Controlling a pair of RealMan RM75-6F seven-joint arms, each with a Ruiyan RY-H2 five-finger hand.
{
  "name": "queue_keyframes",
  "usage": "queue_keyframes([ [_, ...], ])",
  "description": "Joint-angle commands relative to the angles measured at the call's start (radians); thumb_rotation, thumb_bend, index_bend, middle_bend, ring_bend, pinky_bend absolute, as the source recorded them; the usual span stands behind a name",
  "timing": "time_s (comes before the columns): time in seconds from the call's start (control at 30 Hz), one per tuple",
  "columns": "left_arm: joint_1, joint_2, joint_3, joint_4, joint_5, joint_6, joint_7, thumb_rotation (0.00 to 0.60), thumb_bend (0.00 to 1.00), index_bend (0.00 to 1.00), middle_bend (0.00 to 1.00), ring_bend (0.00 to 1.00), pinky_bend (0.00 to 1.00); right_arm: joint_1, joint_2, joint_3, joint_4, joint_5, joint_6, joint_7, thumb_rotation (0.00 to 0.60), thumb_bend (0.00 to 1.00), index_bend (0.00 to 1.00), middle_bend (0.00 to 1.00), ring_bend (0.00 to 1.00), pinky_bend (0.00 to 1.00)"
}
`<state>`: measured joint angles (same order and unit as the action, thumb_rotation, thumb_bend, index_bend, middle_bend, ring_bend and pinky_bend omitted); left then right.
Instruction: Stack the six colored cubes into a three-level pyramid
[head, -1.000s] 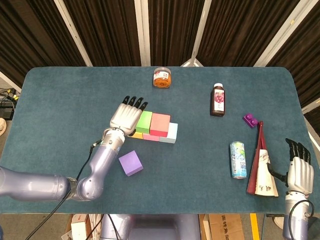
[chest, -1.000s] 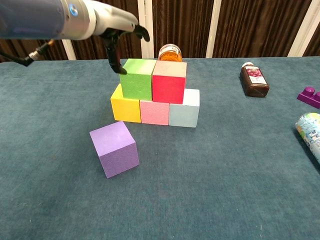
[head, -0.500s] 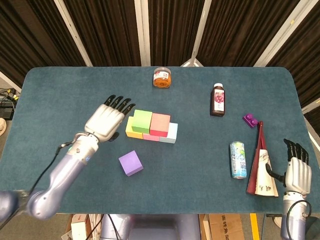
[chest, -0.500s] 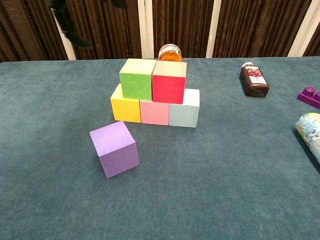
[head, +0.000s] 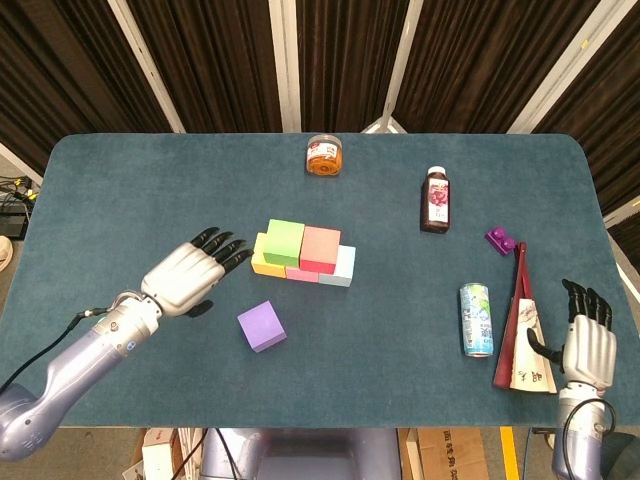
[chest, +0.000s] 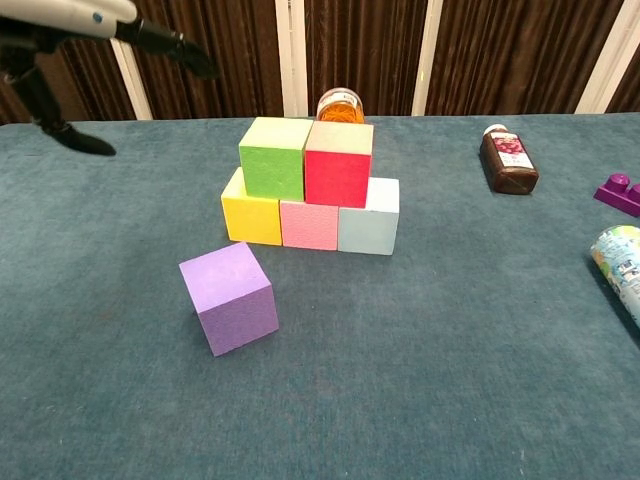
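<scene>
From the head view, I am hovering my left hand (head: 185, 280) empty, fingers spread, just left of the purple cube (head: 261, 326), which is lying loose in front of the stack (head: 302, 252); my right hand (head: 588, 345) is sitting well apart. At chest height, the purple cube (chest: 229, 297) is waiting before the two finished levels.

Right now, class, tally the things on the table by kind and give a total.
Cubes: 6 (yellow, pink, pale blue, green, red, purple)
Bottle: 1
Jar: 1
Can: 1
Purple brick: 1
Folded fan: 1
Total: 11
</scene>
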<state>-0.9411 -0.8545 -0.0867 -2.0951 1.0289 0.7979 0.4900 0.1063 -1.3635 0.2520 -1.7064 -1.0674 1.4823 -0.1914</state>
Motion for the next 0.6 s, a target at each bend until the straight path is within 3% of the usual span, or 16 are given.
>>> queue_keyframes([
  [0.03,0.031,-0.013,0.027,0.06,0.093,-0.062,-0.07,0.6,0.37,0.05,0.05,0.0,0.0,0.005,-0.007,0.004,0.007,0.01,-0.003,-0.01,0.6,0.28,0.12,0.14,0.0,0.0],
  [0.37,0.025,-0.13,0.058,0.139,0.165,-0.121,-0.098,0.6,0.37,0.06,0.05,0.0,0.0,0.012,-0.012,0.009,0.019,0.029,-0.023,-0.012,0.6,0.28,0.13,0.14,0.0,0.0],
  [0.6,0.031,-0.21,0.068,0.169,0.191,-0.088,-0.073,0.6,0.33,0.06,0.06,0.0,0.0,0.01,-0.007,0.008,0.016,0.027,-0.026,-0.003,0.6,0.28,0.13,0.14,0.0,0.0],
])
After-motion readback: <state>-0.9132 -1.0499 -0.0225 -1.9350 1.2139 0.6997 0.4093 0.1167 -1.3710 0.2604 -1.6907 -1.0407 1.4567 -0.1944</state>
